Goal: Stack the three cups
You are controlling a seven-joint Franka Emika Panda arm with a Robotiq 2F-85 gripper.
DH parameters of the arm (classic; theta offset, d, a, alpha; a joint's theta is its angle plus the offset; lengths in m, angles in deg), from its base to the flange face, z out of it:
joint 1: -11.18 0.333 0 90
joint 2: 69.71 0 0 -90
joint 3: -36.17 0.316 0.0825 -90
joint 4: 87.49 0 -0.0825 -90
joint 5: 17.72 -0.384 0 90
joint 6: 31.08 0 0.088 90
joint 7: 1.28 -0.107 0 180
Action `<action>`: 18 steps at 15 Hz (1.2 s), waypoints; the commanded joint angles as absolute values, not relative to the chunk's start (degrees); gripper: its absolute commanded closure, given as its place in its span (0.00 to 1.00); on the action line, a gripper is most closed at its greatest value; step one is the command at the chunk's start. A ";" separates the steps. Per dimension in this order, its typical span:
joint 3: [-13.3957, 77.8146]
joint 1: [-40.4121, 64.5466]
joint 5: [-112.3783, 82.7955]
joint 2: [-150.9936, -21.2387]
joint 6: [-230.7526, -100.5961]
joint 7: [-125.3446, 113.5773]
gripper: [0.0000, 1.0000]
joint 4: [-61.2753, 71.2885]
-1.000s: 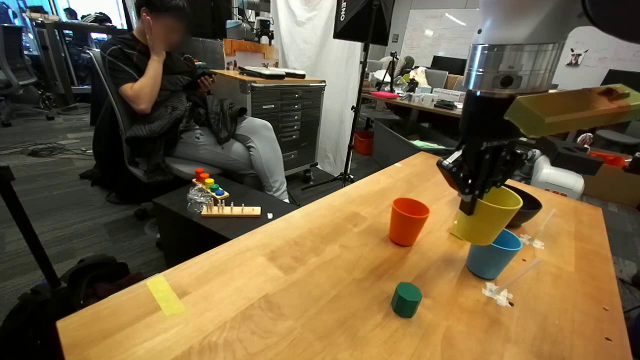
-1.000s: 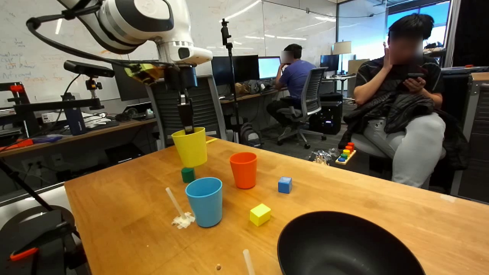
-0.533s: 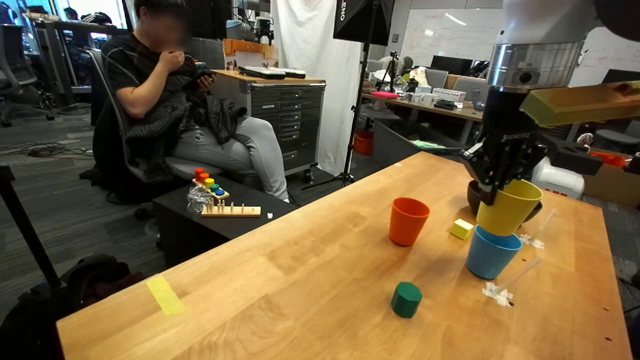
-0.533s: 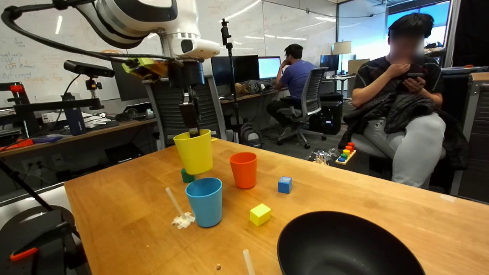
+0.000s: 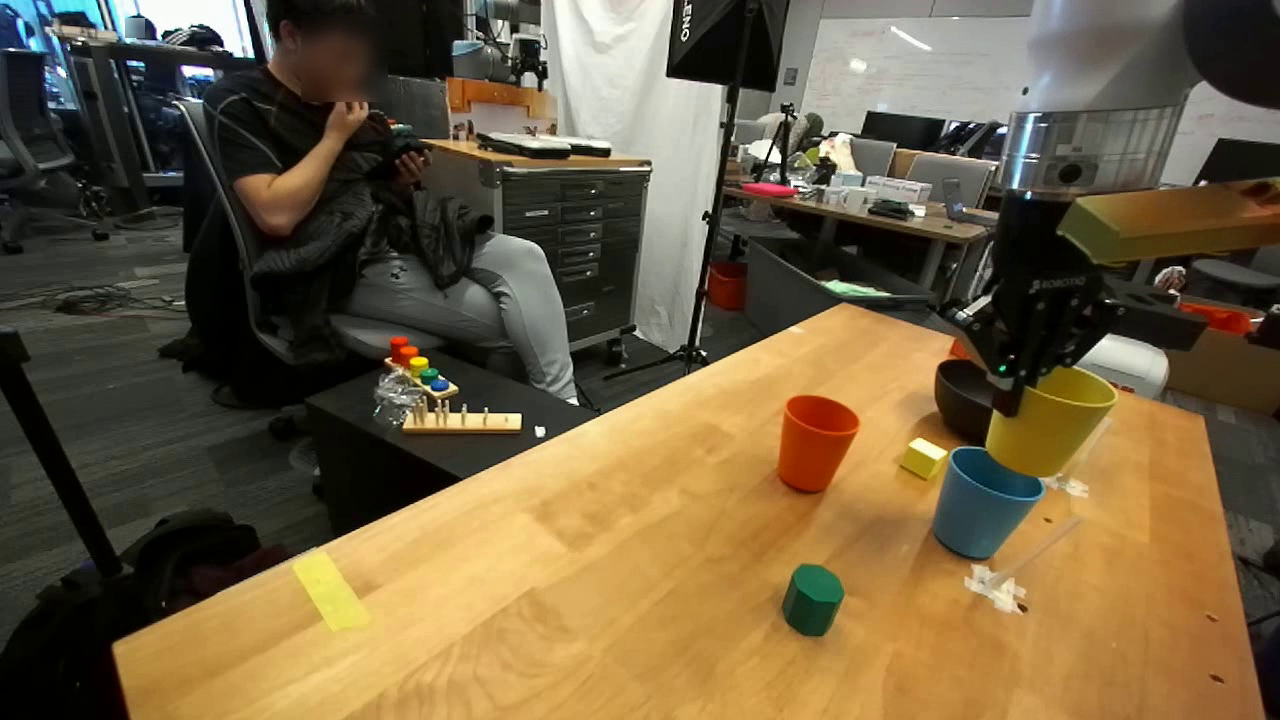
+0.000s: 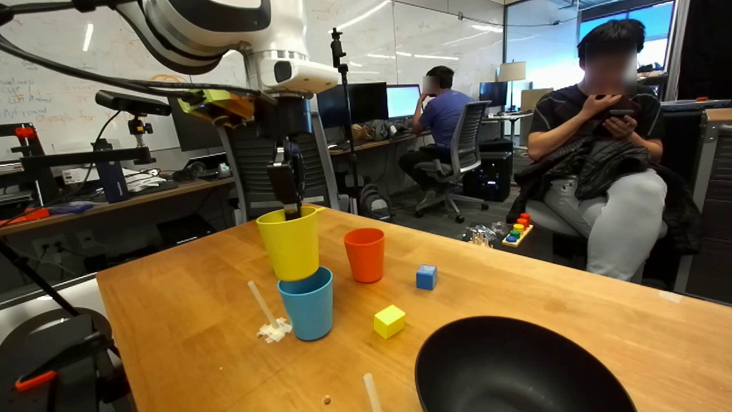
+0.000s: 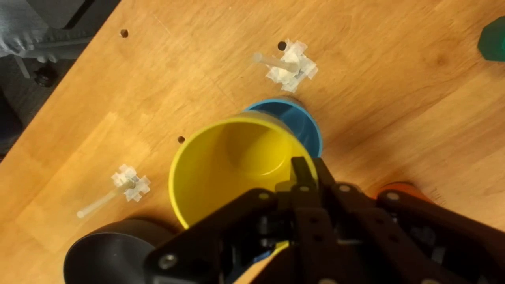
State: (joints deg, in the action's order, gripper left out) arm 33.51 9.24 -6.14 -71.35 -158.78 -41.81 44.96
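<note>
My gripper (image 7: pixel 309 165) is shut on the rim of the yellow cup (image 7: pixel 236 169), one finger inside the wall and one outside. In both exterior views the gripper (image 5: pixel 1008 395) (image 6: pixel 291 212) holds the yellow cup (image 5: pixel 1052 425) (image 6: pixel 291 249) in the air, slightly tilted. The light blue cup (image 5: pixel 985 510) (image 6: pixel 309 309) stands upright on the table. The yellow cup's base overlaps its rim in both views, off its centre; I cannot tell whether they touch. In the wrist view the yellow cup partly hides the blue cup (image 7: pixel 305 122). The orange cup (image 5: pixel 815 450) (image 6: pixel 365 257) stands upright apart.
A black bowl (image 5: pixel 960 400) (image 6: pixel 514 366) stands on the table. A yellow cube (image 5: pixel 923 458) (image 6: pixel 389 321), a blue cube (image 6: pixel 426 277) and a green block (image 5: pixel 812 600) lie nearby. Thin upright straws (image 6: pixel 263 304) (image 7: pixel 276 63) are taped to the table, one close beside the blue cup.
The gripper has carried the yellow cup toward the blue cup, so it overlaps the blue rim. The yellow cube has come into sight from behind it. The blue and orange cups have not moved.
</note>
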 commanded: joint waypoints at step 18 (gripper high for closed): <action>33.09 9.10 -11.33 -75.08 -163.91 -38.14 0.99 44.97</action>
State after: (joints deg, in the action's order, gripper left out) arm 33.46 8.95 -9.68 -74.22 -163.21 -40.10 45.69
